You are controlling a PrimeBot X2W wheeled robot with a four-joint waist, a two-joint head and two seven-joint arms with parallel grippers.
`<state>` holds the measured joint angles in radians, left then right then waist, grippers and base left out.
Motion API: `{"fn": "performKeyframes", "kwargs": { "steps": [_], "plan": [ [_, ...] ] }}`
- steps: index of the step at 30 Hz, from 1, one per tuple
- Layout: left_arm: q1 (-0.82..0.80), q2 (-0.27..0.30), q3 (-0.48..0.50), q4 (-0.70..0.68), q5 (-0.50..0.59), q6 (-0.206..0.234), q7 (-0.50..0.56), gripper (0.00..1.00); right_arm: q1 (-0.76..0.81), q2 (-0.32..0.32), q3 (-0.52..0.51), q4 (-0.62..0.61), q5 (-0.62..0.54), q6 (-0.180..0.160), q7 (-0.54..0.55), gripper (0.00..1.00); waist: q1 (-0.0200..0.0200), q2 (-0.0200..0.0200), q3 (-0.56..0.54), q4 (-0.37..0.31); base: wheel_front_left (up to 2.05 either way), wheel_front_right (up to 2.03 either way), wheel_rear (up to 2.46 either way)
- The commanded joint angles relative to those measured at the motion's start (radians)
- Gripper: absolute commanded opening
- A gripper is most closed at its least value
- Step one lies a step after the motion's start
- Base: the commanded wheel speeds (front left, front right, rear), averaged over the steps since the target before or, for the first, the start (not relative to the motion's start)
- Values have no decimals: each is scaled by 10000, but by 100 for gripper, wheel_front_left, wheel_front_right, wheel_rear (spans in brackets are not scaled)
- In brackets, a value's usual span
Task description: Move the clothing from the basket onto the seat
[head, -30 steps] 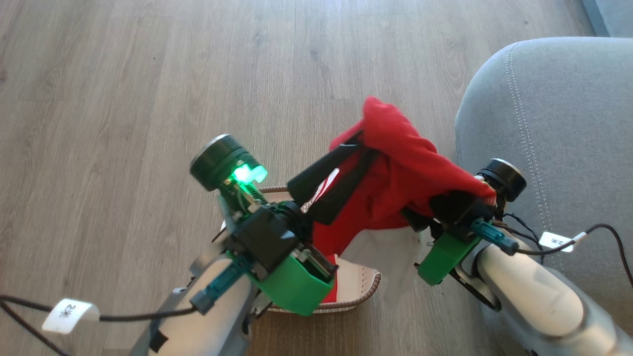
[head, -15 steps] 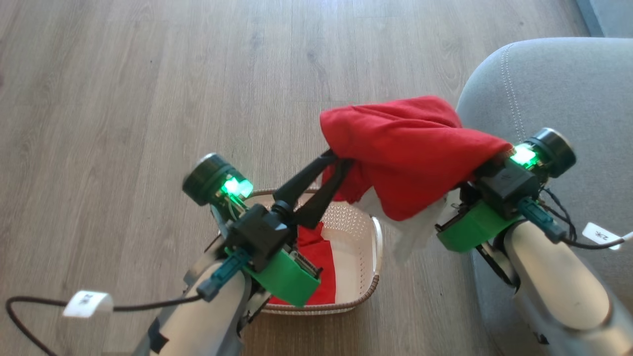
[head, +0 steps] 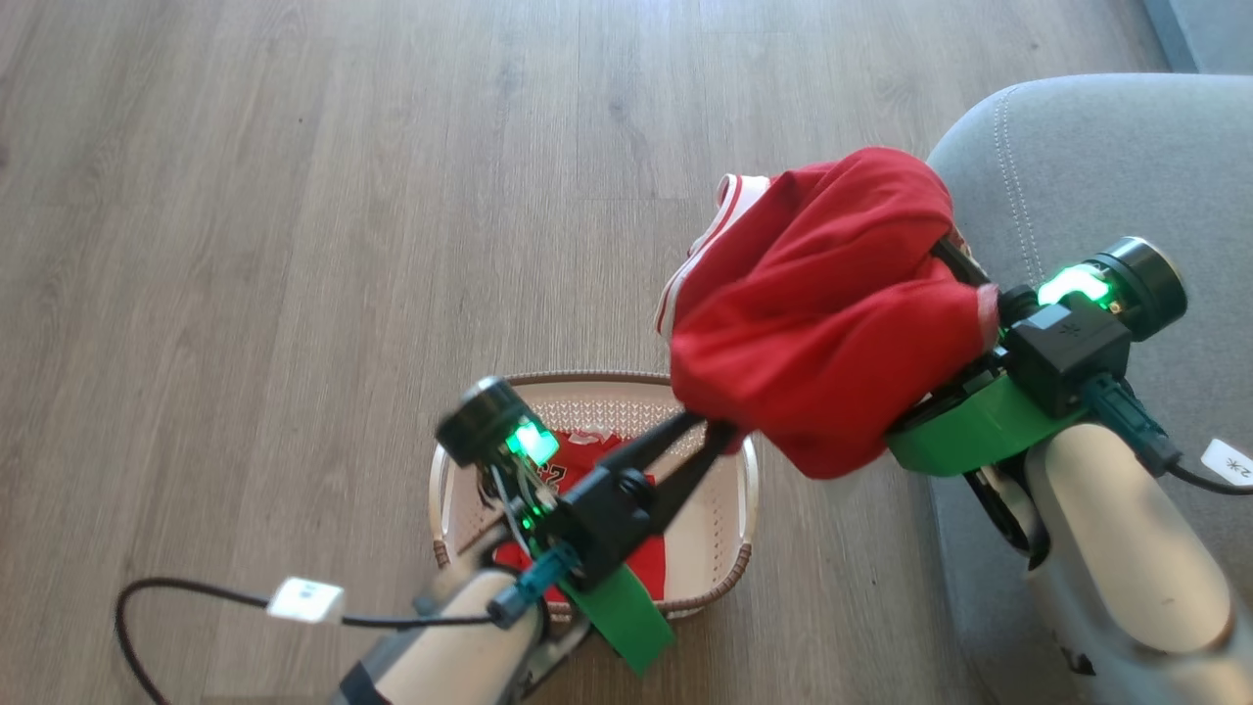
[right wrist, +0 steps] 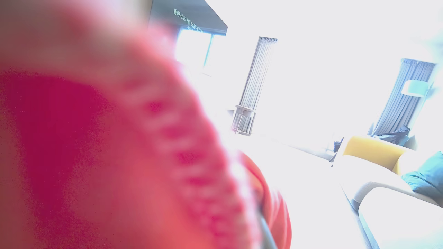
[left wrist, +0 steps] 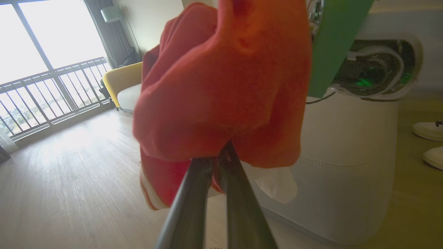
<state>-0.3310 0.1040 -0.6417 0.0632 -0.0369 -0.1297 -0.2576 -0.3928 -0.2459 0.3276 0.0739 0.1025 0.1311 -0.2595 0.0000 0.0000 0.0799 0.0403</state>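
A bright red piece of clothing (head: 832, 323) with white trim hangs bunched in the air between my two grippers, above the floor and beside the grey seat (head: 1096, 166). My left gripper (head: 719, 431) is shut on its lower edge; the left wrist view shows the fingertips (left wrist: 207, 166) pinching the red fabric (left wrist: 221, 86). My right gripper (head: 945, 257) is wrapped in the cloth at the seat's edge, its fingers mostly hidden. Blurred red fabric (right wrist: 104, 155) covers the left half of the right wrist view. Below, the cream basket (head: 587, 378) holds another red garment (head: 587, 468) with black numerals.
Wooden floor (head: 294, 245) surrounds the basket. A black cable with a white tag (head: 303, 599) trails from my left arm. In the left wrist view a yellow armchair (left wrist: 121, 79) stands by the balcony window, and white shoes (left wrist: 429, 131) are at the right.
The garment has risen out of the basket and moved right toward the seat with my right gripper. My left gripper has dropped to its lower edge. More of the basket's other garment has come into sight.
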Motion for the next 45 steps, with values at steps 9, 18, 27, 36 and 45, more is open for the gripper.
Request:
{"fn": "performKeyframes", "kwargs": {
  "steps": [9, 18, 27, 36, 45],
  "plan": [
    [62, 102, -719, 385, 159, -9, -42, 0, 82, 260, -6, -303, 363, -4, -23, 0, 0, 0, -61, 0, 0, 0, 0],
    [415, 71, -725, 467, 242, 302, -42, 100, 339, 295, 8, -42, 546, -4, -23, 0, 0, 0, -204, -65, 0, 0, 0],
    [579, 236, -597, 384, 299, 460, -42, 100, 435, 221, -306, -1, 520, -4, -23, 0, 0, 0, -187, -63, 0, 0, 0],
    [754, 187, -471, 567, -89, 319, -42, 100, 521, 157, -1185, 7, 141, -4, -23, 0, 0, 0, -96, -36, 0, 0, 0],
    [1140, 96, -186, 797, -470, 34, -42, 100, 1141, 357, -2187, -117, -76, -4, -23, 0, 0, 0, -98, -126, 0, 0, 0]
  ]
}}
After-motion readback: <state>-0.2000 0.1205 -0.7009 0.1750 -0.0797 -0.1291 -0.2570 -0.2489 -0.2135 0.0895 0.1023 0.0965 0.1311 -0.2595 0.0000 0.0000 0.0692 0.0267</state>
